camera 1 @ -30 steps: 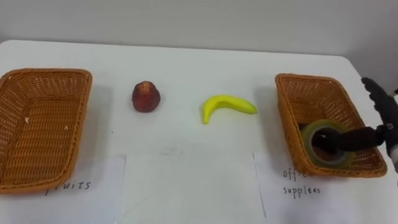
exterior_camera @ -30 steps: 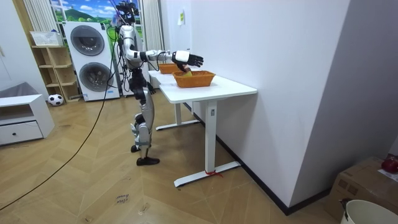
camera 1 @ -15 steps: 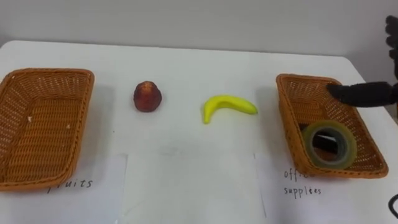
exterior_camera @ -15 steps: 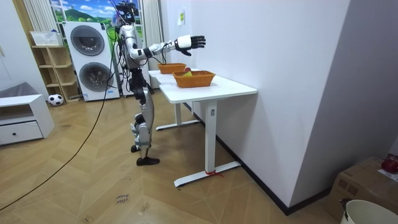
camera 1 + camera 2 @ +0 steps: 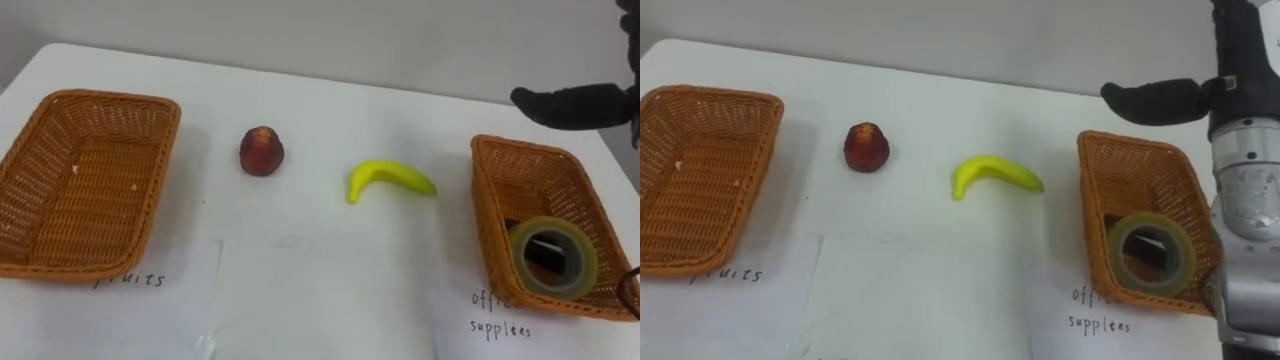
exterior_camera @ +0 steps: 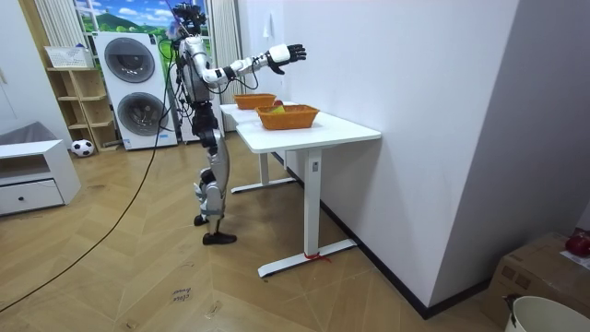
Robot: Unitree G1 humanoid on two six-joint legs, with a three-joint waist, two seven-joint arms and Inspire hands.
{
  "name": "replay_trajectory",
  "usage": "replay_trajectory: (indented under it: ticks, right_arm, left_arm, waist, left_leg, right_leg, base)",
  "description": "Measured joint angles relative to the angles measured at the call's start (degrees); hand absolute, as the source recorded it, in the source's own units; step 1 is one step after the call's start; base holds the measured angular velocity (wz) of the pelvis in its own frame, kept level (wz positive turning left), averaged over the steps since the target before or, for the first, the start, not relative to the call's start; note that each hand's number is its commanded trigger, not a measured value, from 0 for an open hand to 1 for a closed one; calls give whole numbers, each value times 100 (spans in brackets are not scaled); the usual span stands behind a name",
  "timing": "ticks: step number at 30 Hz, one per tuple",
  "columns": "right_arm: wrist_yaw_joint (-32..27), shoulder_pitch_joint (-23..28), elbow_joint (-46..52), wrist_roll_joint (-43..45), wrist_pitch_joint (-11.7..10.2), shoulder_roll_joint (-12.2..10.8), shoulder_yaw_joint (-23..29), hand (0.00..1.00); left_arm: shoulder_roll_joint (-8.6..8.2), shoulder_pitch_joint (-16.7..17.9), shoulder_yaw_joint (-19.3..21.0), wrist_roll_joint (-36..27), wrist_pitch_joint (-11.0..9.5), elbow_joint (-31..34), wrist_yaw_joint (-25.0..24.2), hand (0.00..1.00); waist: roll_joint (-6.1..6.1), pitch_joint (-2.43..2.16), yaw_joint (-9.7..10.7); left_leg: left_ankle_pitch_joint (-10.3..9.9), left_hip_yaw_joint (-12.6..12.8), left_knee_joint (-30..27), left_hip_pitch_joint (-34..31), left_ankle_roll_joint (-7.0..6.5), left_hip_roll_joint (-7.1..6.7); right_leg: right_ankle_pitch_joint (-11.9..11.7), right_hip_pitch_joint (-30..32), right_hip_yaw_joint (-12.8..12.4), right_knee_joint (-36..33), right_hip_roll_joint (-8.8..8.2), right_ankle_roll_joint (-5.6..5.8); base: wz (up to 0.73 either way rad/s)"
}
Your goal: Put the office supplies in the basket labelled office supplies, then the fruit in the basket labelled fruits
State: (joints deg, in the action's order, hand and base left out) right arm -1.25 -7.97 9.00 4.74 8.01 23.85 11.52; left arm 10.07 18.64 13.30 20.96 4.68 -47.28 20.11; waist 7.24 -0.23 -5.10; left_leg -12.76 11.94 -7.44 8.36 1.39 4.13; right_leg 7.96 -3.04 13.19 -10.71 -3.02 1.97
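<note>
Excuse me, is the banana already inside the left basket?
No, the banana lies on the table, between the red fruit and the right basket.

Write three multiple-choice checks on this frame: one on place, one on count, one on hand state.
1. Where is the tape roll?
A. in the right basket
B. in the left basket
C. on the floor

2. How many fruits lie on the table outside the baskets?
A. one
B. two
C. three

3. The right hand is:
A. shut on the tape roll
B. pressed flat on the table
C. open, raised above the table

Key:
1. A: the roll sits inside the right basket, at its near end.
2. B: a red fruit and a banana lie between the baskets.
3. C: the room view shows it spread, high over the table.
</note>
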Motion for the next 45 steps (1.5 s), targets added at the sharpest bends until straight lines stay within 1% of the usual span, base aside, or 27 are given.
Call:
replay_trajectory:
  ticks: [2,3,5,6,7,8,12,13,14,15,16,17,18,19,21,22,24,27,29,34,36,40,42,44,45]
  right_arm:
    - [17,-38,0,-241,0,6,-121,0]
    - [36,-39,0,-310,-2,10,-148,0]
    - [108,-42,0,-560,-2,11,-169,0]
    - [117,-45,0,-573,-3,11,-172,0]
    - [129,-57,-1,-573,-3,12,-198,0]
    - [145,-73,-1,-564,-3,14,-263,0]
    - [204,-77,-2,-557,-2,18,-489,0]
    - [208,-87,-2,-560,-2,19,-543,0]
    - [214,-105,-3,-560,-3,19,-596,0]
    - [218,-114,-5,-554,-3,19,-618,0]
    - [219,-125,-47,-519,-39,19,-658,0]
    - [221,-150,-169,-441,-103,19,-705,0]
    - [223,-166,-255,-416,-102,18,-753,0]
    - [225,-186,-301,-416,-102,19,-791,0]
    - [266,-312,-470,-426,-96,41,-1055,0]
    - [293,-312,-477,-410,-96,50,-1113,0]
    - [401,-312,-490,-370,-94,141,-1269,0]
    - [483,-319,-508,-310,-94,239,-1276,0]
    - [528,-323,-589,-252,-88,311,-1276,0]
    - [747,-334,-639,-73,-90,327,-1323,0]
    - [910,-334,-660,-22,-93,376,-1458,0]
    - [1218,-333,-661,119,-95,458,-1498,0]
    - [1334,-333,-699,364,-97,547,-1554,0]
    - [1441,-333,-807,517,-99,638,-1666,0]
    - [1495,-333,-847,569,-95,641,-1691,0]
  left_arm:
    - [10,115,-2,-3,0,6,1,0]
    - [9,148,-3,-5,1,7,0,0]
    - [9,235,-5,-5,1,11,-28,0]
    - [10,244,-4,-5,1,11,-47,0]
    - [10,250,-4,-5,1,11,-61,0]
    - [10,251,4,-4,0,-7,-66,0]
    - [18,241,6,-8,5,-120,-105,0]
    - [19,238,3,-8,6,-139,-123,0]
    - [28,229,4,-8,6,-170,-171,0]
    - [36,221,4,-8,6,-189,-191,0]
    - [62,200,3,-6,8,-217,-204,0]
    - [97,169,0,-6,9,-217,-208,0]
    - [119,124,0,-2,14,-223,-208,0]
    - [132,91,-4,-4,19,-243,-208,0]
    - [193,-17,-27,-8,29,-334,-208,0]
    - [208,-19,-27,-7,27,-333,-207,0]
    - [252,-18,-24,-5,31,-334,-205,0]
    - [273,-18,-22,2,45,-334,-186,0]
    - [267,-6,-23,2,115,-335,-182,0]
    - [287,-25,-11,-4,129,-333,-201,0]
    - [326,-35,-9,0,112,-332,-232,0]
    - [387,-38,-3,1,82,-331,-304,0]
    - [443,-57,-7,-8,81,-331,-322,0]
    - [456,-78,-8,-8,71,-330,-323,0]
    - [458,-84,-9,-8,71,-331,-323,0]
  waist:
    - [-9,18,-62]
    - [-9,23,-62]
    - [25,23,-98]
    - [35,30,-132]
    - [45,56,-177]
    - [69,68,-213]
    - [101,52,-267]
    - [138,27,-287]
    - [127,35,-303]
    - [151,27,-300]
    - [166,37,-271]
    - [210,32,-271]
    - [247,39,-290]
    - [262,41,-299]
    - [273,71,-316]
    - [277,71,-321]
    - [282,67,-323]
    - [305,50,-354]
    - [309,46,-453]
    - [315,43,-499]
    - [330,39,-494]
    - [389,48,-485]
    - [437,68,-502]
    - [471,86,-505]
    - [479,91,-505]
  left_leg:
    - [0,-57,-1,-20,1,4]
    - [1,-66,-1,-20,1,6]
    - [1,-143,-13,-63,2,12]
    - [1,-145,-20,-72,2,12]
    - [1,-147,-26,-84,2,13]
    - [2,-152,-26,-89,3,14]
    - [2,-178,-28,-102,3,11]
    - [2,-181,-32,-103,3,11]
    - [3,-236,-40,-113,4,8]
    - [4,-272,-42,-123,5,6]
    - [8,-300,-50,-159,8,5]
    - [8,-332,-101,-206,8,5]
    - [7,-338,-129,-248,8,1]
    - [7,-346,-138,-270,8,-4]
    - [8,-358,-147,-287,10,-3]
    - [9,-356,-147,-294,11,-3]
    - [9,-380,-143,-321,12,-1]
    - [11,-413,-149,-380,16,-1]
    - [13,-418,-162,-379,19,1]
    - [14,-443,-180,-366,19,3]
    - [15,-460,-188,-353,20,4]
    - [15,-465,-195,-365,20,2]
    - [15,-468,-208,-367,20,2]
    - [15,-464,-210,-373,20,1]
    - [15,-464,-210,-375,20,0]
  right_leg:
    - [0,-10,81,8,0,0]
    - [0,-14,109,11,1,0]
    - [0,-15,140,15,2,0]
    - [0,-9,141,16,2,0]
    - [0,-1,147,19,2,0]
    - [0,4,148,20,2,0]
    - [0,5,189,20,0,0]
    - [0,5,190,19,-1,0]
    - [0,-1,210,21,-4,0]
    - [0,-6,237,21,-9,0]
    - [0,3,275,25,-12,0]
    - [0,7,276,42,-13,0]
    - [0,6,282,74,-14,0]
    - [0,6,284,98,-14,-1]
    - [-2,17,286,107,-11,-4]
    - [-2,21,293,107,-11,-5]
    - [-5,38,347,105,-13,-9]
    - [-8,75,414,100,-17,-13]
    - [-8,67,416,102,-17,-13]
    - [-8,43,430,109,-19,-13]
    - [-7,8,431,114,-19,-13]
    - [-7,8,424,115,-20,-13]
    - [-7,-1,425,113,-21,-13]
    - [-8,1,423,109,-25,-15]
    - [-9,2,426,108,-25,-16]
  base:
    - [10]
    - [10]
    - [14]
    - [6]
    - [0]
    - [0]
    - [2]
    - [4]
    - [8]
    - [16]
    - [18]
    - [16]
    - [9]
    - [4]
    - [0]
    - [0]
    - [5]
    - [6]
    - [0]
    - [4]
    - [2]
    - [0]
    - [0]
    - [0]
    - [0]
